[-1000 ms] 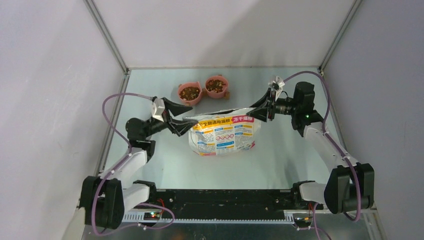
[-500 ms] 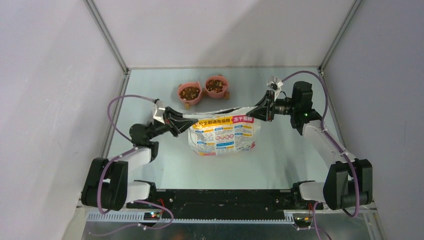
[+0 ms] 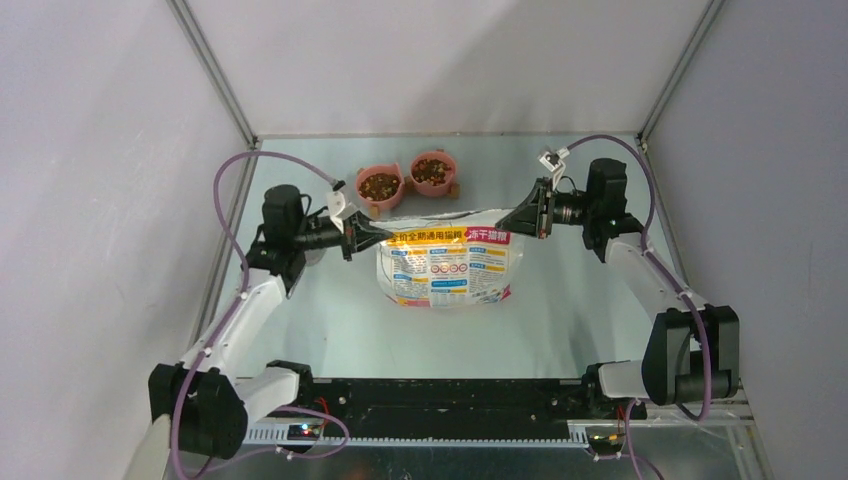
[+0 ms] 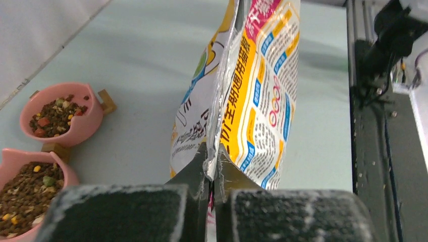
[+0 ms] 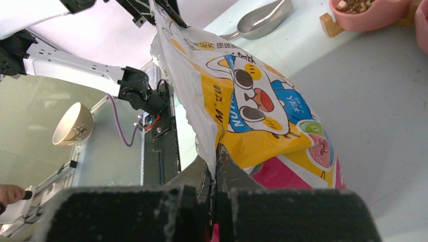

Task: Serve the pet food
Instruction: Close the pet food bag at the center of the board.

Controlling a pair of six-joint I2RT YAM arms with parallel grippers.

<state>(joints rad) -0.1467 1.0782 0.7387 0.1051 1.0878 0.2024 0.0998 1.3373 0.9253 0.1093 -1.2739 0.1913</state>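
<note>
The pet food (image 3: pixel 380 185) fills two pink bowls (image 3: pixel 432 171) at the back of the table, and shows as brown kibble (image 4: pixel 53 112) in the left wrist view. A printed cat-picture bag (image 3: pixel 448 265) stands in the middle, held up by its top corners. My left gripper (image 3: pixel 383 235) is shut on the bag's top left corner, with the foil edge pinched between its jaws (image 4: pixel 212 164). My right gripper (image 3: pixel 510 222) is shut on the top right corner (image 5: pixel 214 161). The bag's (image 5: pixel 252 101) top edge stretches between the two grippers.
The bowls sit on a small wooden stand (image 3: pixel 455 190). A grey metal scoop (image 5: pixel 262 17) lies on the table beyond the bag in the right wrist view. Grey walls close in both sides and the back. A black rail (image 3: pixel 430 400) runs along the near edge.
Both grippers have closed on the bag's top corners. The left gripper turned a little in place, and the bag's top edge now stretches straighter between them.
</note>
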